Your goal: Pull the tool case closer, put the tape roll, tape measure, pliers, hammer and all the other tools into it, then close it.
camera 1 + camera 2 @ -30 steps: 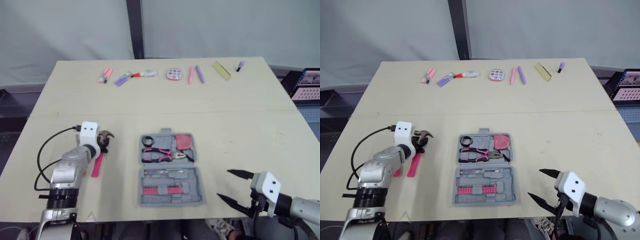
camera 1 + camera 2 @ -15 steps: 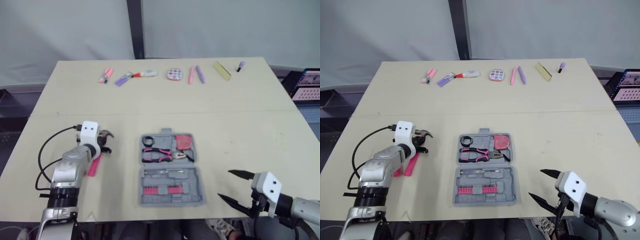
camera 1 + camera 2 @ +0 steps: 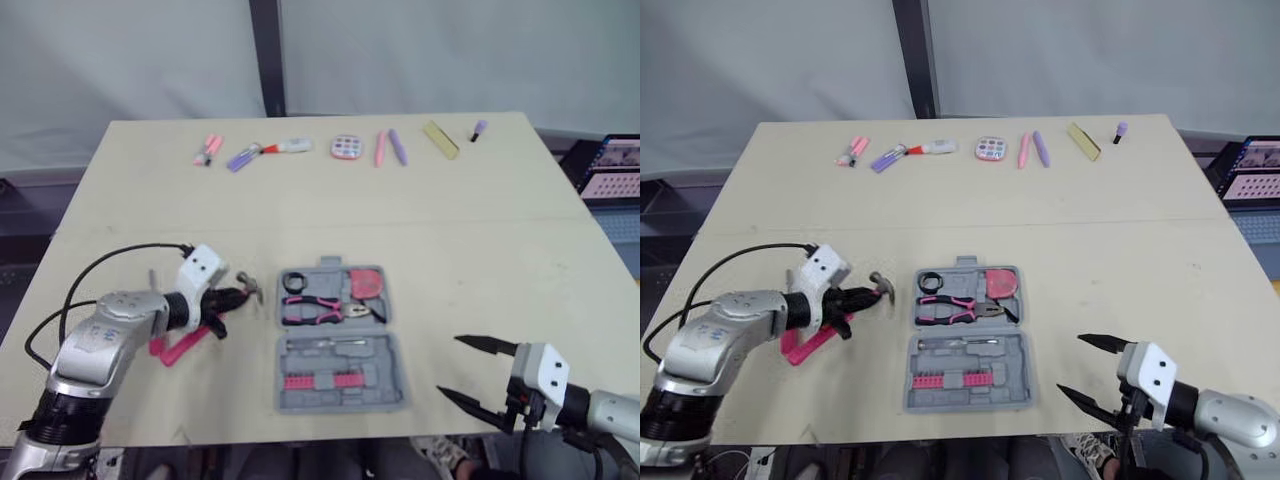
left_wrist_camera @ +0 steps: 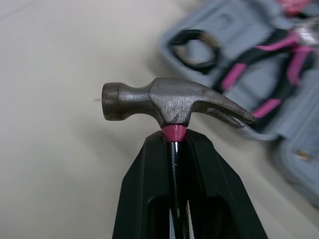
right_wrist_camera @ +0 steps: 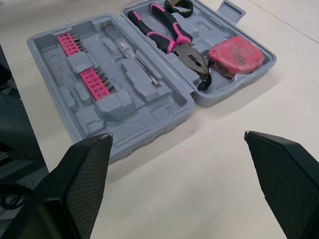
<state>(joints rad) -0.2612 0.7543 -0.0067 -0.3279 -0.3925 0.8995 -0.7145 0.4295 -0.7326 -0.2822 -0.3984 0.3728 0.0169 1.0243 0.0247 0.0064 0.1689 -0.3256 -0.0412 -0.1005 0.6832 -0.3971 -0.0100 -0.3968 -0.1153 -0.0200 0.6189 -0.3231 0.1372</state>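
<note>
Left wrist view: left tool (image 4: 172,137) pinching hammer (image 4: 169,102) neck; handle may pivot, clip tool case (image 3: 392,375) rim. Right tool (image 3: 449,366) spread.

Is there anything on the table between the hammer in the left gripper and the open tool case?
Nothing visible. The left gripper holds the hammer by its neck, head toward the tool case, and only bare table lies between them.

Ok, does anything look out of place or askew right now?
Nothing looks spilled or damaged. One oddity: the left gripper holds the hammer right under its head, so the pink handle hangs behind it at a slant. In the open case, the pliers, tape measure and tape roll lie inside.
</note>
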